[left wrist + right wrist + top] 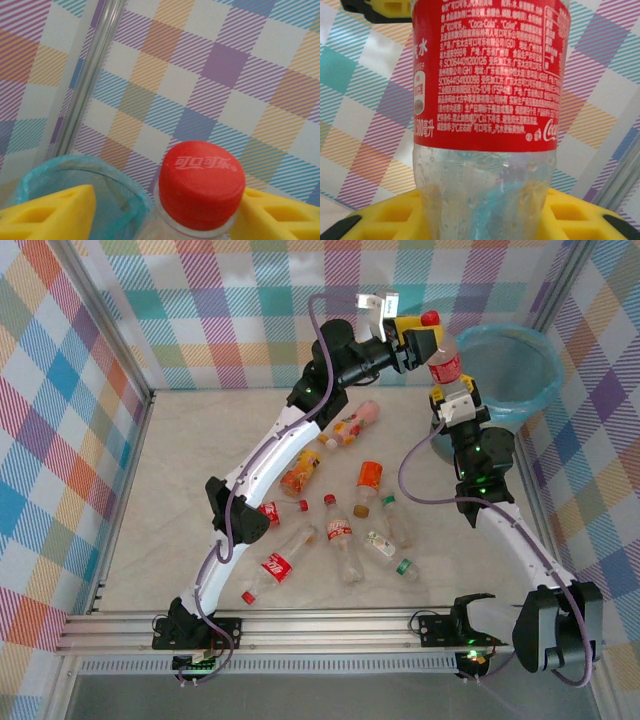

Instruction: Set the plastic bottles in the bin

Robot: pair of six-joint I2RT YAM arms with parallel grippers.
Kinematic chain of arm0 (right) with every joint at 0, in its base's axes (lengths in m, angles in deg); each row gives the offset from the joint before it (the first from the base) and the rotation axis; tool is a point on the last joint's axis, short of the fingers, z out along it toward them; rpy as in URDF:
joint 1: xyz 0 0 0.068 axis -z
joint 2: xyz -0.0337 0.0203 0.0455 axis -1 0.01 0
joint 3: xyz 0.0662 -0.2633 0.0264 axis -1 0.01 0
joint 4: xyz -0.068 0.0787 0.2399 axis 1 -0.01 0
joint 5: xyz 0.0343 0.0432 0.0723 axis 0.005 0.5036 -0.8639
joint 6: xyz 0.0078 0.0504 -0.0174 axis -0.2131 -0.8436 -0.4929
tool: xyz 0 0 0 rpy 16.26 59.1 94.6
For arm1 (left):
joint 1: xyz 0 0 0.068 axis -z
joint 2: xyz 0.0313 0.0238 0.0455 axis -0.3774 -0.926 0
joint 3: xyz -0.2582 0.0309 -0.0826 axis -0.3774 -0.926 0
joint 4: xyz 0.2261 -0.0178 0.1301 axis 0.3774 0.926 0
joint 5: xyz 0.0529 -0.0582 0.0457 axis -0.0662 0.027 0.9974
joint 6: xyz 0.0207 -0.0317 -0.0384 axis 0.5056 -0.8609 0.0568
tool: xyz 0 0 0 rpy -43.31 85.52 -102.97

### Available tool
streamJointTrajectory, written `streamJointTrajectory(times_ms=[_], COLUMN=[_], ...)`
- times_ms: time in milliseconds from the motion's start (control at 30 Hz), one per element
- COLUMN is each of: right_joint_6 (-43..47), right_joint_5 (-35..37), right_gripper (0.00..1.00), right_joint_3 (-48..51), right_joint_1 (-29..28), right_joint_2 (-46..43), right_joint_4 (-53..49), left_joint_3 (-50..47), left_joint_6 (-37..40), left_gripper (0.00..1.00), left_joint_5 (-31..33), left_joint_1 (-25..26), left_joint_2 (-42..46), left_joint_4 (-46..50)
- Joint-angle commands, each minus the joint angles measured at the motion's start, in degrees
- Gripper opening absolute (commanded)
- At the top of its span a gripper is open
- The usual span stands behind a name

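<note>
In the top view I count one red-capped bottle held upright just beside the bin, and about eight loose bottles lying on the surface, one half hidden under my left arm. In the left wrist view the left end effector is spread around the cap with a gap on one side, and the bottle body is cut off. In the right wrist view the right end effector pinches the bottle's base, and the cap is cut off.

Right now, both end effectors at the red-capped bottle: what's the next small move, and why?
Probably close the left end effector on the red cap of the clear red-labelled plastic bottle: one finger stands apart from the cap, while the right end effector grips the bottle's base. The right should hold until then.
</note>
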Motion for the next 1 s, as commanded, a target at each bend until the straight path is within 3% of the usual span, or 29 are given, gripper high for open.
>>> streamJointTrajectory(times_ms=[0,300,367,433,567,733,867,967], right_joint_6=[-0.5,-1.4,-2.7,-5.3,-15.8,-24.5,-26.2,-26.1], right_joint_5=[-2.4,-1.5,-0.9,-0.4,2.1,9.5,15.3,15.9], right_gripper=[0.41,0.47,0.56,0.71,1.0,1.0,1.0,1.0], right_joint_3=[0.2,-0.5,-1.5,-3.7,-11.9,-15.6,-16.4,-17.1], right_joint_1=[-0.7,-1.3,-1.2,-1.2,-1.2,-1.2,-1.2,-1.2], right_joint_2=[-1.8,-4.4,-5.7,-7.3,-11.8,-18.2,-23.8,-26.8], right_joint_4=[1.7,-4.3,-8.5,-14.2,-33.0,-45.5,-49.5,-50.8], left_joint_3=[1.3,1.2,1.2,1.2,1.1,1.1,2.7,6.6], left_joint_6=[-0.6,-0.2,-0.3,-0.4,0.5,1.4,4.0,6.2], left_gripper=[0.56,0.15,0.09,0.0,0.0,0.0,0.0,0.0], left_joint_5=[-1.4,-0.6,0.0,1.6,5.8,12.6,18.4,21.4], left_joint_1=[-0.4,-0.1,0.2,0.7,1.9,3.3,4.6,5.7], left_joint_2=[0.3,0.2,-0.1,-0.4,-1.8,-5.7,-10.4,-14.9], left_joint_4=[-0.4,-2.5,-3.7,-5.2,-10.6,-21.0,-26.9,-29.1])
